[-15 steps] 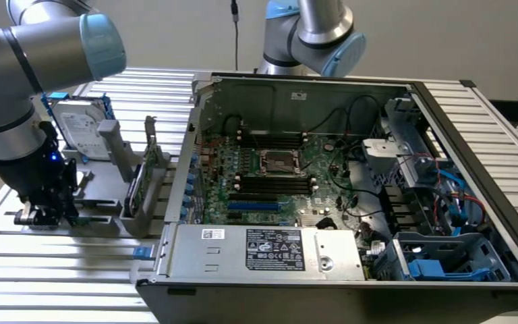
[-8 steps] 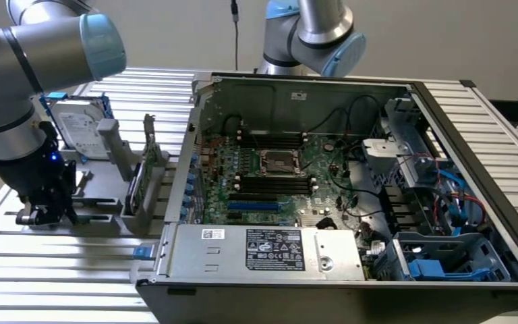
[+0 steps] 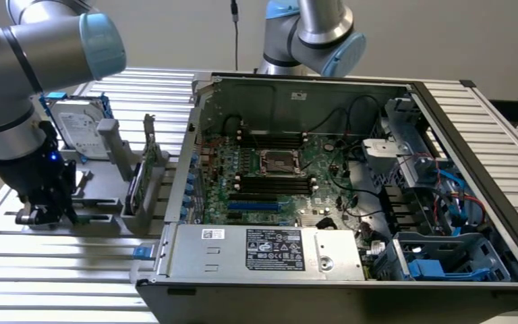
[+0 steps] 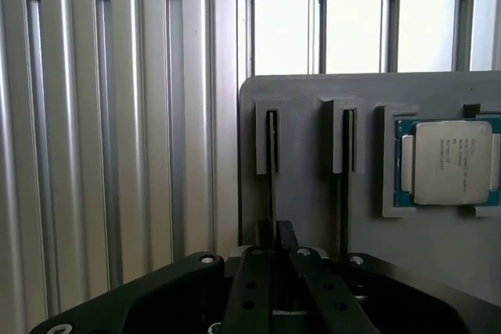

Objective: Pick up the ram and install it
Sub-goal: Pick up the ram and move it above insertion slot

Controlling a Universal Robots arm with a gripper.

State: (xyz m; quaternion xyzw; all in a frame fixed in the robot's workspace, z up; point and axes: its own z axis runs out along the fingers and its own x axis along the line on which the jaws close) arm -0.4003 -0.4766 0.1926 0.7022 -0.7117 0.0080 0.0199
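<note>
1. A table [image 3: 61, 270] of ribbed silver metal slats fills the scene, with a plain pale wall behind it.
2. In the exterior view an open computer case [image 3: 304, 94] lies on the table with its motherboard [image 3: 331, 162] facing up. A second arm [image 3: 318, 34] stands behind the case.
3. The working arm [image 3: 16, 81] is at the exterior view's left, reaching straight down over a grey holder [image 3: 106, 226]. A hard drive [image 3: 77, 128] in a blue frame stands just behind that holder.
4. The wrist view shows the holder's face close up, with two narrow slots and a square silver processor [image 4: 452, 162] seated in a recess beside them.
5. The ram [image 4: 272, 162] stands edge-on in the slot farther from the processor, and a second stick [image 4: 344, 170] stands in the slot between.
6. The gripper [image 4: 275, 231] is low at the holder, pinched closed on the middle of the ram, which sits in its slot.
</note>
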